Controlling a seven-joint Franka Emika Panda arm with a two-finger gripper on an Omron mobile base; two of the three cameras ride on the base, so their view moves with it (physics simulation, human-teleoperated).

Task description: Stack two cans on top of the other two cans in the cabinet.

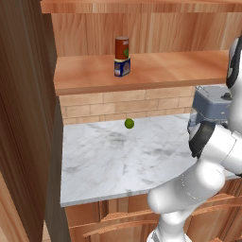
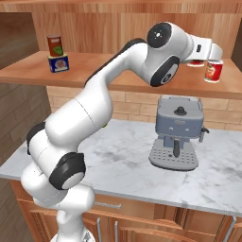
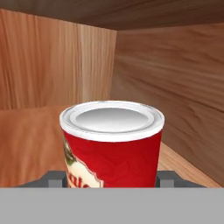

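A dark red can [image 1: 122, 47] with a green-and-white label stands on top of a short blue tin [image 1: 122, 67] on the cabinet shelf [image 1: 156, 71]. From the right base view this stack, dark red can [image 2: 55, 46] over blue tin [image 2: 58, 63], sits at the shelf's left end. At the right end my gripper [image 2: 215, 62] is shut on a bright red can [image 2: 213, 72] with a white band. In the hand view that can [image 3: 113, 144] stands upright between my fingertips [image 3: 54, 178]. Another red-and-white can [image 2: 195, 63] is partly hidden behind my hand.
A grey coffee machine [image 2: 177, 134] stands on the white marble counter [image 2: 118, 165] below the shelf. A small green lime [image 1: 129, 124] lies near the brick backsplash. The cabinet's side wall [image 3: 175, 96] and back panel [image 3: 52, 61] close in just beyond the held can.
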